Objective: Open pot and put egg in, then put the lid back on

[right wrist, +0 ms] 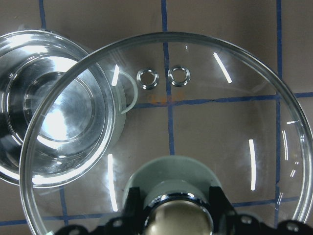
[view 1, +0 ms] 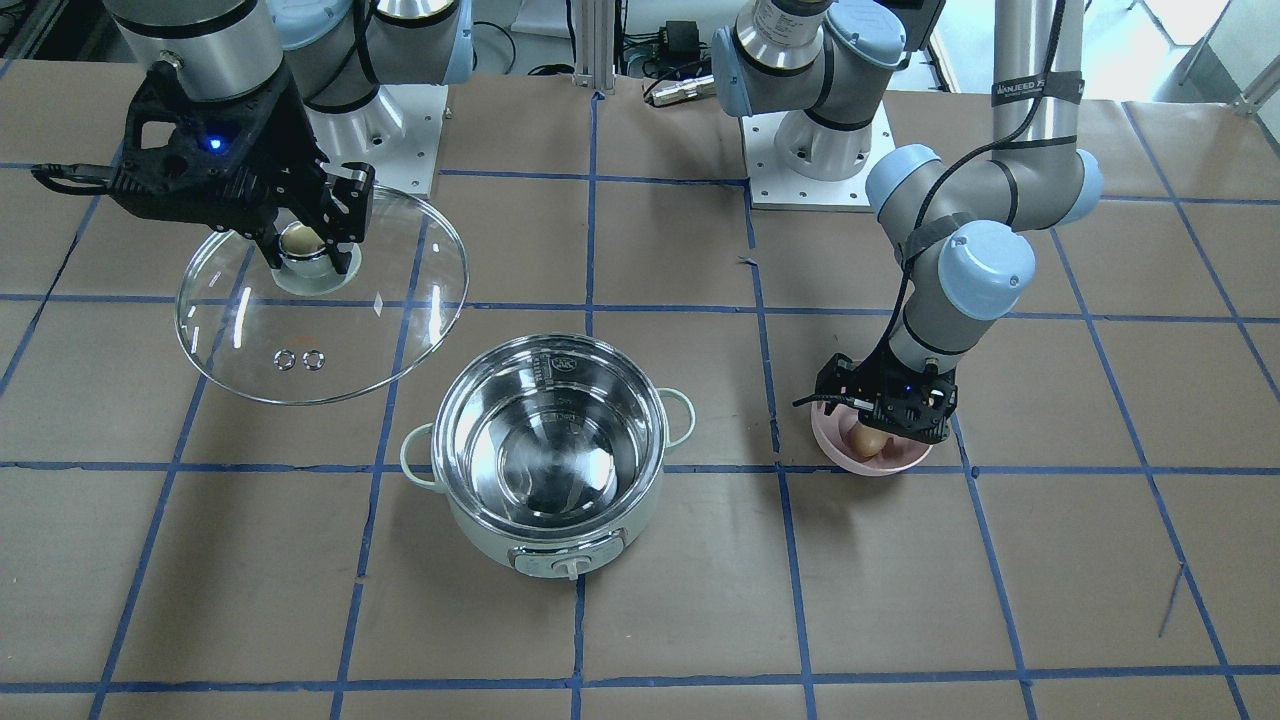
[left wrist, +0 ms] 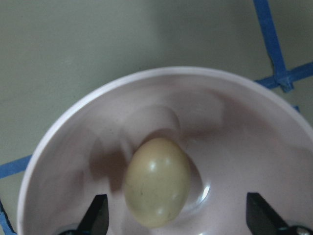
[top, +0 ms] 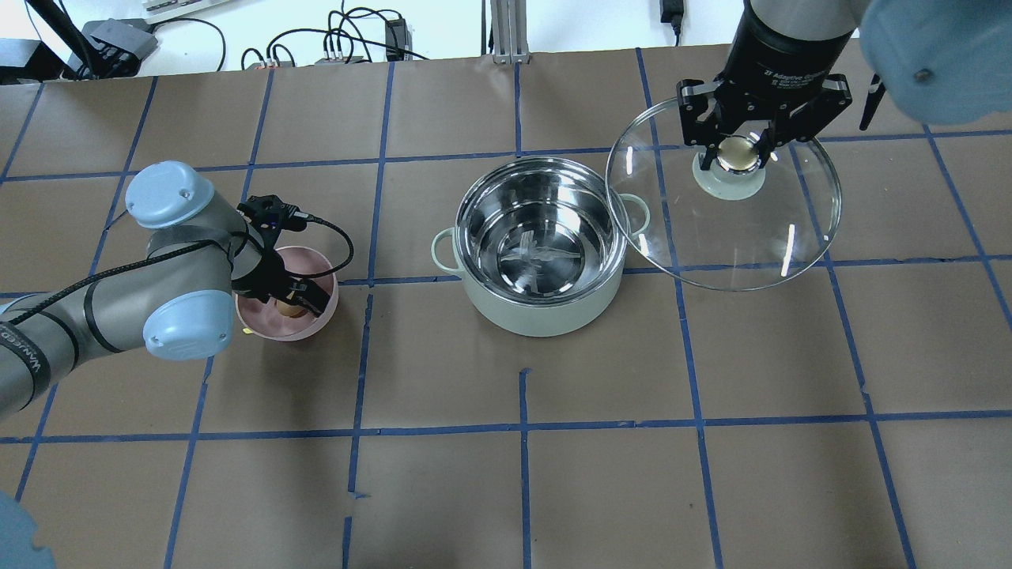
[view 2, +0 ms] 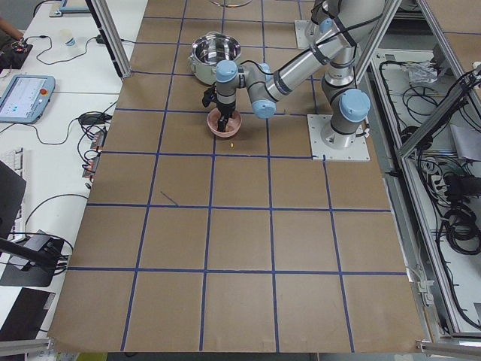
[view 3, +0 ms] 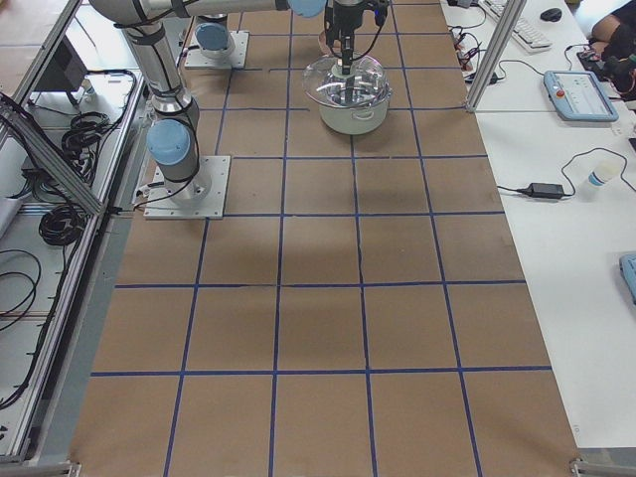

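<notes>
The brown-paper counter (top: 553, 474) with its blue tape grid carries everything. The large round clear glass lid (top: 735, 229) hangs raised beside the pot on the robot's right, near level, its two metal vent rings on the side away from the robot. The right end effector (top: 741, 150) is clamped on the lid's cream knob (right wrist: 178, 218).

The round mint-green pot (top: 545, 304) stands open with its shiny steel inside showing. Its dial faces away from the robot and its loop handles point left and right.

The small pink bowl (top: 316, 265) sits well to the pot's left. The tan-brown egg (left wrist: 157, 181) lies on its side in it, long axis running up the wrist view. The left end effector (left wrist: 177, 220) straddles the egg with fingers spread wide, neither touching it – only their tips show.
</notes>
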`<state>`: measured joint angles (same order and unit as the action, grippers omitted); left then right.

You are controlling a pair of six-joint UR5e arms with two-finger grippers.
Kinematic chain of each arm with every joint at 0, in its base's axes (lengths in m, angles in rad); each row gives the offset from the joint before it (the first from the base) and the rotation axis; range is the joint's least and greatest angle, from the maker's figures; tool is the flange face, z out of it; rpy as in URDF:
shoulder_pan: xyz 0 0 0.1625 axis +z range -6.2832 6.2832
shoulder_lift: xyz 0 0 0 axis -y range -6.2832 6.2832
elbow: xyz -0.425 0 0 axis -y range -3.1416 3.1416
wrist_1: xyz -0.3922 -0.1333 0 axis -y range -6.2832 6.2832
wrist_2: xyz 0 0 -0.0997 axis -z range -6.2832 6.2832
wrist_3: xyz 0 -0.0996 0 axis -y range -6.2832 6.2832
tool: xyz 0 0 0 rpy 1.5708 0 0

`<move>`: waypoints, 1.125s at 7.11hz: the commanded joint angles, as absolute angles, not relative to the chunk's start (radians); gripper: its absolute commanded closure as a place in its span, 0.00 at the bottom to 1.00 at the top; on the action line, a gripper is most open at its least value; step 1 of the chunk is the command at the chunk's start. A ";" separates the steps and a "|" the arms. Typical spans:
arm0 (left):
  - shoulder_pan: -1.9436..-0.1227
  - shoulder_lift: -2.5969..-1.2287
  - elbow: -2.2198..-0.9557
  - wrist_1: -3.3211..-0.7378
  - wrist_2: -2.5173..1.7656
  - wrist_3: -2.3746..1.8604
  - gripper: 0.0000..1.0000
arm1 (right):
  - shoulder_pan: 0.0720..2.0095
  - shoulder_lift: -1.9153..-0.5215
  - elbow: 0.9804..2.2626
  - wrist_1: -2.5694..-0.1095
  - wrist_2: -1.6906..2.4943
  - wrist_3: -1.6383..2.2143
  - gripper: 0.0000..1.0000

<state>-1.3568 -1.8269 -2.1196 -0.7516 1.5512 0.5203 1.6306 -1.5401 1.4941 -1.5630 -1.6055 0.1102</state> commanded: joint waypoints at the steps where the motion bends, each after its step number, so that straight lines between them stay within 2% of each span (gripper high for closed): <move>1: -1.358 -1.827 -2.118 -0.753 1.552 0.522 0.00 | 1.631 -1.540 1.494 -1.562 -1.605 0.110 0.95; 8: -1.356 -1.868 -2.109 -0.746 1.552 0.508 0.04 | 1.631 -1.540 1.494 -1.562 -1.605 0.110 0.95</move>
<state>-1.3561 -1.8569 -2.1103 -0.7492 1.5532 0.5090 1.6305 -1.5401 1.4941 -1.5616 -1.6056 0.1105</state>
